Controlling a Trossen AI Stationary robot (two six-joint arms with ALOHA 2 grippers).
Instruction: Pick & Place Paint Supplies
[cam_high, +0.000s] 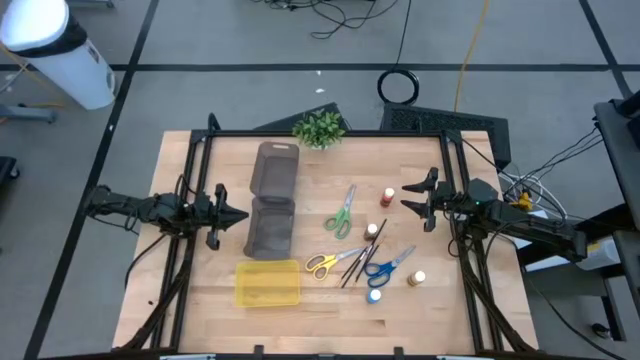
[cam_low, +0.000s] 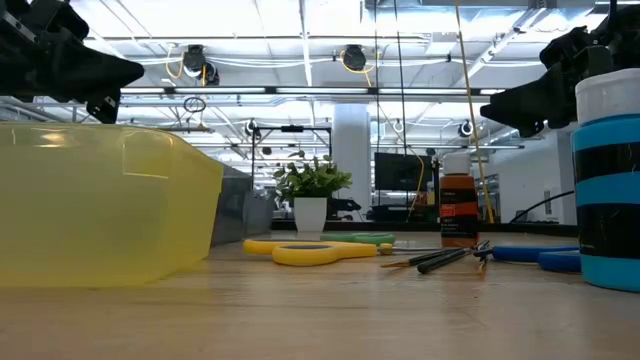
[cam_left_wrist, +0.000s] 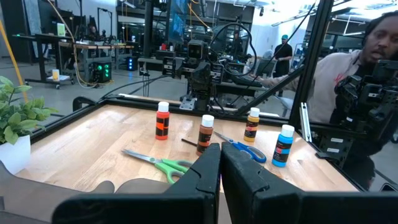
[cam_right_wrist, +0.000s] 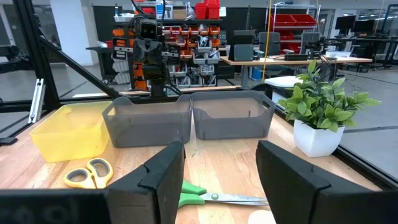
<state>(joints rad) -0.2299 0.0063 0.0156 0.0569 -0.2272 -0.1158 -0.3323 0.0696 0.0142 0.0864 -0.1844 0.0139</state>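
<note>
Paint supplies lie on the wooden table between my two arms. They are green scissors (cam_high: 342, 212), yellow scissors (cam_high: 324, 264), blue scissors (cam_high: 389, 263), thin dark brushes (cam_high: 360, 262) and several small bottles, among them a red one (cam_high: 388, 196) and a blue one (cam_high: 375, 296). The bottles stand upright. My left gripper (cam_high: 243, 215) hovers shut at the table's left, beside the dark grey organiser tray (cam_high: 272, 200). My right gripper (cam_high: 405, 197) hovers open at the table's right, near the red bottle, with nothing between its fingers (cam_right_wrist: 161, 171).
A yellow tray (cam_high: 268, 283) sits at the near left, in front of the organiser. A small potted plant (cam_high: 318, 128) stands at the far edge. A black frame surrounds the table. A person (cam_left_wrist: 348, 81) shows beyond the table's right side in the left wrist view.
</note>
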